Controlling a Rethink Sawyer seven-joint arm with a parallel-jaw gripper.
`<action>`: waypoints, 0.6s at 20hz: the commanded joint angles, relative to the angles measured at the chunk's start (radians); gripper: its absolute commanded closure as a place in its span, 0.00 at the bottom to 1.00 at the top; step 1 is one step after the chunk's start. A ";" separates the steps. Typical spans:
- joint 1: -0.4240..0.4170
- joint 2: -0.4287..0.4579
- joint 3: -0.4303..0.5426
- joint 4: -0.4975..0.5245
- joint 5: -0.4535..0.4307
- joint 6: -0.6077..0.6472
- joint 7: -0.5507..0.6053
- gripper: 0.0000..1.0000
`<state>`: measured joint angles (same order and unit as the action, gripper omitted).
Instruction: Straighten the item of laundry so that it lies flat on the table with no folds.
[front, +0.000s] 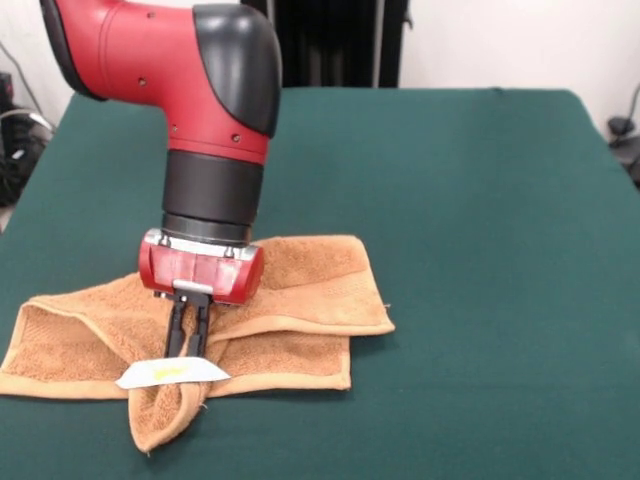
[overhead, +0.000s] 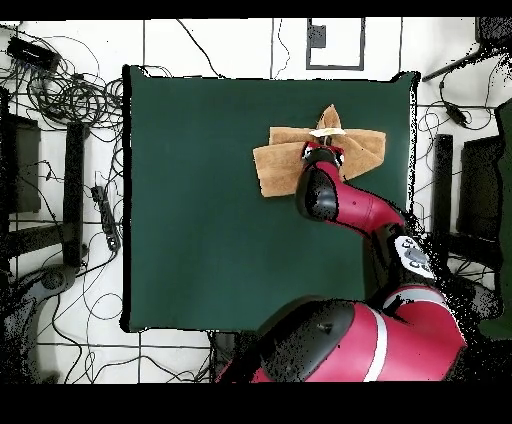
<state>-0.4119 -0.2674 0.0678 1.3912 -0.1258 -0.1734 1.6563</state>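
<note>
So the gripper (front: 188, 343) is pointing down at a slant with its two black fingers (front: 177, 328) pinched close together, right on a bunched ridge of the towel (front: 300, 290), just above the white tag (front: 172, 373). Can't quite tell if they're actually pinching cloth. Towel's still messy: layers folded over each other, one corner flopping toward the near edge. It sits on the green table (front: 480, 200), toward one side in the overhead view.
</note>
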 joint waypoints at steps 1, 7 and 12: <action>0.080 -0.045 0.016 0.119 0.134 0.391 0.186 1.00; 0.071 -0.062 0.027 0.131 0.173 0.498 0.183 1.00; 0.068 -0.067 0.033 0.132 0.189 0.537 0.190 1.00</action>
<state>-0.3875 -0.3571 0.0581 1.4056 0.0054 0.2086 1.6563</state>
